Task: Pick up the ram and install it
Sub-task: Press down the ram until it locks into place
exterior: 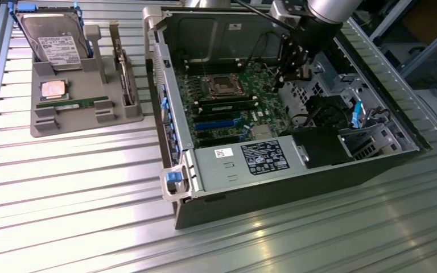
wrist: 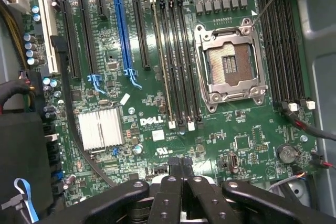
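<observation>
surface: ribbed silver metal surface [exterior: 89,187], carries all the parts
tray: grey plastic parts holder [exterior: 82,116] at the exterior view's left, close beside the case wall
hard drive: silver hard drive with white label [exterior: 55,42] standing in the tray's far slot
cpu: square silver CPU chip [exterior: 54,89] lying flat in the tray
ram: long thin green circuit-board stick with small white label [exterior: 70,104], lying flat in the tray just beside the CPU chip, on its near side; nothing touching it
card: wider green expansion card [exterior: 122,68] on edge in the tray's side nearest the case
case: open dark metal computer tower [exterior: 279,187] lying on its side, middle to exterior view's right
motherboard: green Dell board [exterior: 226,108] [wrist: 173,129] inside the case; empty silver-framed CPU socket [wrist: 231,66], blue expansion slot [wrist: 123,30], black memory slots [wrist: 178,56] beside the socket
second stick: one green stick [exterior: 227,106] looks seated in the slots next to the socket
psu: silver power supply box with label [exterior: 241,162] at the case's near end
gripper: black gripper [exterior: 295,68] [wrist: 181,169] on the arm, hanging over the case interior, above the board, well apart from the tray
fingers: pressed together, holding nothing
</observation>
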Tool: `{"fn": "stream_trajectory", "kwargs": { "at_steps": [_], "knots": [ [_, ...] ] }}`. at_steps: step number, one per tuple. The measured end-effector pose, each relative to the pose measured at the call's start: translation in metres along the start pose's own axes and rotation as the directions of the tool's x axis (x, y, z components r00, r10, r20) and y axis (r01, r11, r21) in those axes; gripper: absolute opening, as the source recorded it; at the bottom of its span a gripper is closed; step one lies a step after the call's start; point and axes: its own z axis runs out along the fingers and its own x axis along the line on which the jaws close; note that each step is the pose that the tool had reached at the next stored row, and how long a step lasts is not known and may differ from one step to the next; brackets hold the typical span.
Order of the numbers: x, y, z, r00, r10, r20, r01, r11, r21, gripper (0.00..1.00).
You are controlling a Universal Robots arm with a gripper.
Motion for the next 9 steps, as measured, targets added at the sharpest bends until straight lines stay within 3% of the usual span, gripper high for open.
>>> {"fn": "stream_trajectory", "kwargs": {
  "at_steps": [9],
  "knots": [
    [0.0000,0.0000,0.0000,0.9983,0.058,0.0039,-0.058,0.9983,0.0002,0.11]
  ]
}}
